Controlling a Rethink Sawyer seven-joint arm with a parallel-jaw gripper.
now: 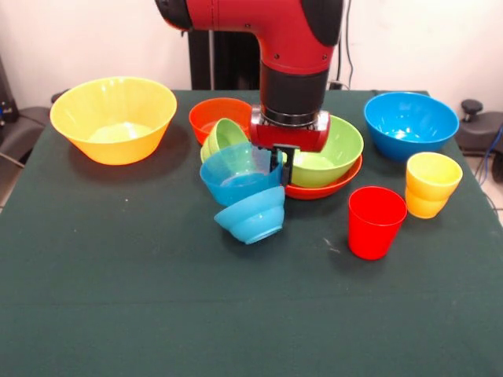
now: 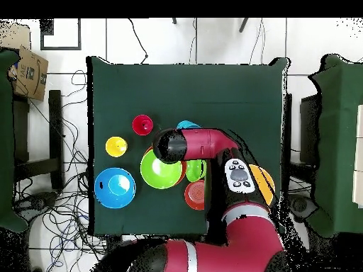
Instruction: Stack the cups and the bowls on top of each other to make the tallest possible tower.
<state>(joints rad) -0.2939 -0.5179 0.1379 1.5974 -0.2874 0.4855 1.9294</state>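
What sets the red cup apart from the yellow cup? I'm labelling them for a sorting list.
The red cup is plain red with smooth straight sides; the yellow cup has a wider stepped upper half. In the front view the red cup stands nearer the camera, the yellow cup behind it, closer to the big blue bowl. Both stand upright, mouths up, empty, apart from each other and from the gripper.

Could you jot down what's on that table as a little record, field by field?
surface: green table
gripper: at the rim of a tilted translucent blue bowl
under it: small blue bowl, upside down
big bowls: yellow bowl, blue bowl, green bowl sitting in a red-orange dish
cups: red cup, yellow cup, both upright, apart
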